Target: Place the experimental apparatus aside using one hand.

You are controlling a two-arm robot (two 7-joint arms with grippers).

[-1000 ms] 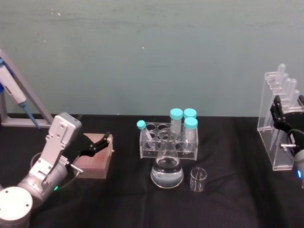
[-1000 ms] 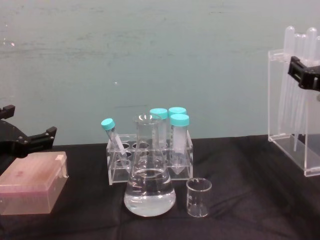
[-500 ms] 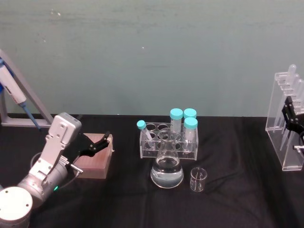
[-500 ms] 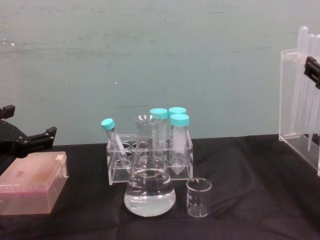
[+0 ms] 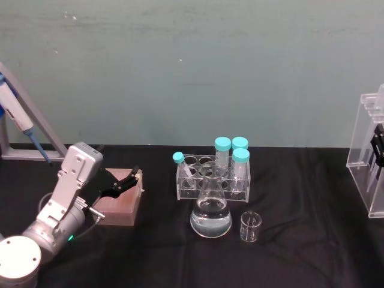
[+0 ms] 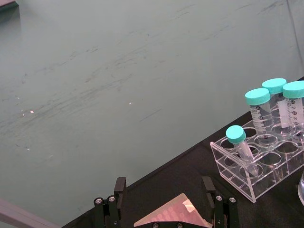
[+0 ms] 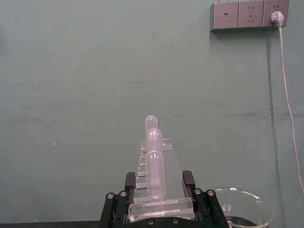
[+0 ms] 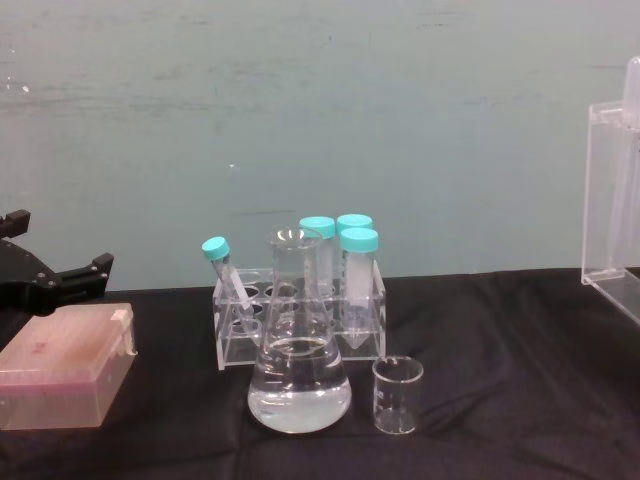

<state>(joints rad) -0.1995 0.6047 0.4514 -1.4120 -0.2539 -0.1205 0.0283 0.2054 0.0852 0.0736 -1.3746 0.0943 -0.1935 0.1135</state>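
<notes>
Head view shows my right hand (image 5: 377, 149) clamped on the pipette stand (image 5: 360, 141) at the right edge of the tabletop (image 5: 300, 255), well apart from the flask (image 5: 210, 215) and beaker (image 5: 250, 228) in the middle. I cannot tell if its base touches down. It is tall and narrow, so I judge that letting go while it is tilted could tip it off the edge. My left hand (image 5: 123, 182), fingers wide, hovers by the pink box (image 5: 120, 204).
</notes>
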